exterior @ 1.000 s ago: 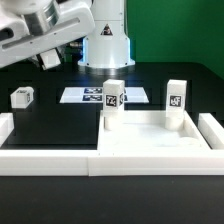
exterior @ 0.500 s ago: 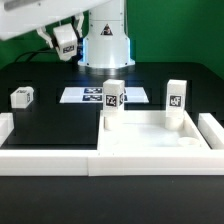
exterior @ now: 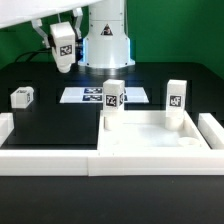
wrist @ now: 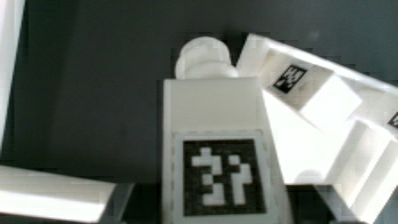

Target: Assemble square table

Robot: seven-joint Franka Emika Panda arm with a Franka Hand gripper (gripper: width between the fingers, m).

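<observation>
The arm [exterior: 105, 35] runs off the top of the exterior view, so I can't see most of it. The lifted leg [exterior: 63, 42] up there is small and dark around its top, and it is held by its top end between the fingers. 1 standing leg [exterior: 113, 87] hides a bit of the marker board [exterior: 72, 97] behind it. Its tag [exterior: 112, 99] is too small to read. In the wrist view the lifted leg [wrist: 214, 120] looks fuzzy, and its near end is cut off by the picture's edge. Its tag [wrist: 214, 172] there is clear, though.

Tabletop [exterior: 150, 132] carries leg [exterior: 113, 97] — far corner.
</observation>
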